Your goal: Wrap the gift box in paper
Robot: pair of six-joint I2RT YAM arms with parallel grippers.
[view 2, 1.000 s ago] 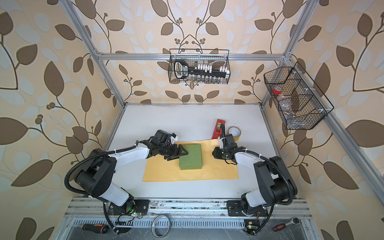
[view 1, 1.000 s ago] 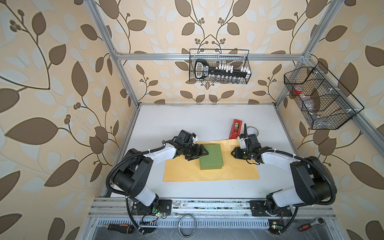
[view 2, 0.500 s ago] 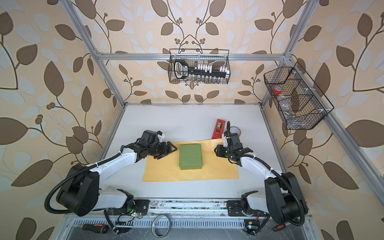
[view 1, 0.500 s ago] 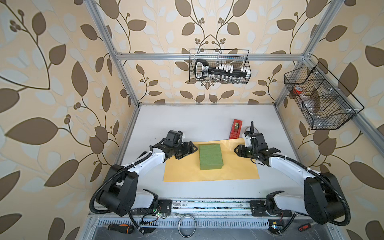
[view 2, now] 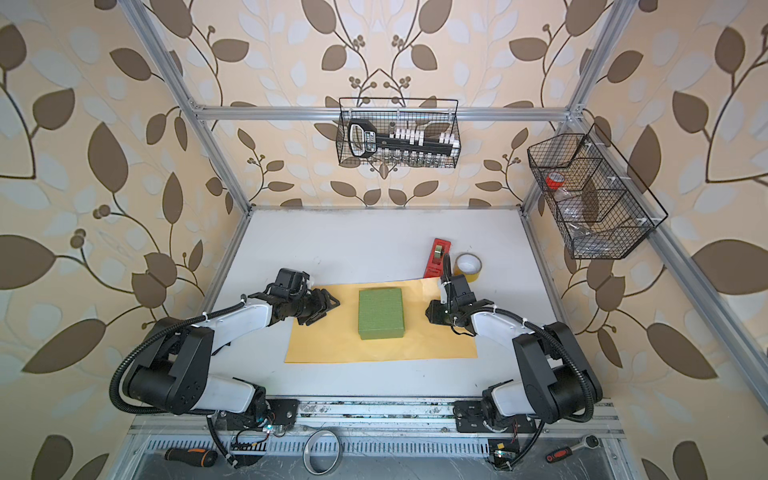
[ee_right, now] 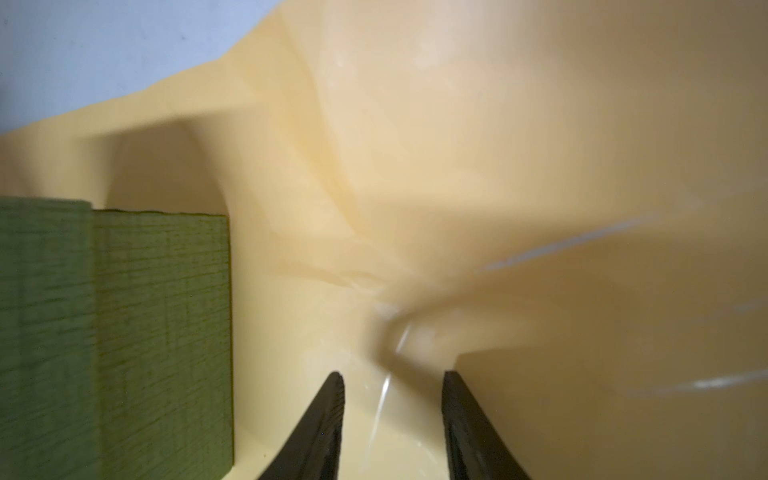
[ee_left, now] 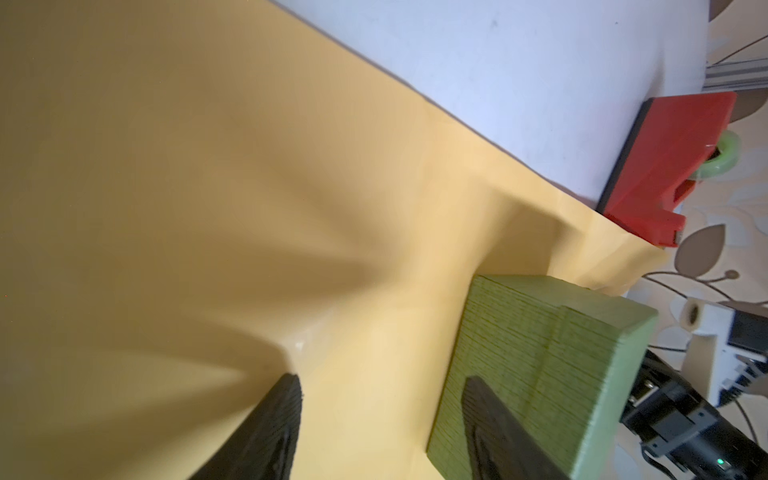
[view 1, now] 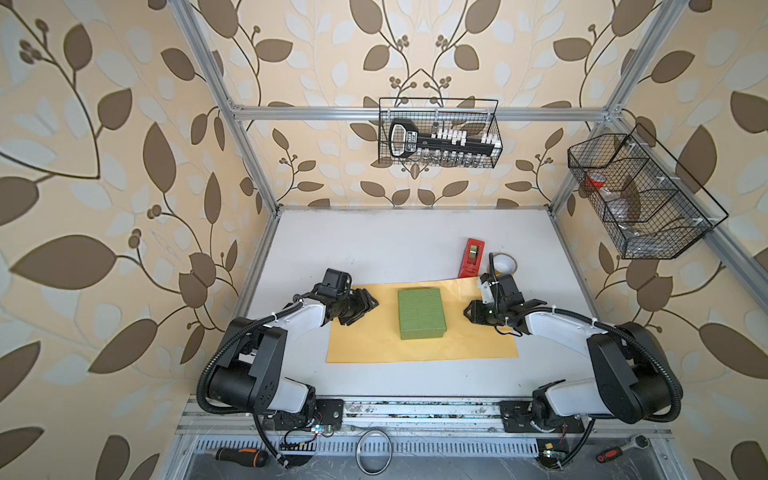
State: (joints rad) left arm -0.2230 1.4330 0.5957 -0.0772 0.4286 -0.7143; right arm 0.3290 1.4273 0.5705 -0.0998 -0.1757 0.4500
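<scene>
Gift box, location: gift box (view 1: 420,313) sits lid-up near the middle of the paper (view 1: 415,349), which lies flat on the desk (view 1: 374,241) in both top views. No flap is raised.
Top views, arms: left end effector (view 1: 362,311) is over the paper's left margin and right end effector (view 2: 432,311) over its right margin. Each is near the box, not touching it.
Top views, surroundings: tape dispenser (view 1: 473,257) and tape roll (view 1: 505,264) lie at the paper's far right corner.
Left wrist view: jaws apart, holding nothing, with bare paper (ee_left: 208,166) between them. One finger overlaps the box side; contact cannot be told.
Right wrist view: jaws apart, nothing clamped. A creased ridge of paper (ee_right: 498,166) runs toward the gap.
Box appearance: green, low, finely textured, with a step along the side where the lid overlaps the base.
Step in hand (judged): taking hold of a paper side for the first fold, not yet begun.
Next move (judged): pinch the thin sheet near its edge, then lift it over the lid without dragging the box.
</scene>
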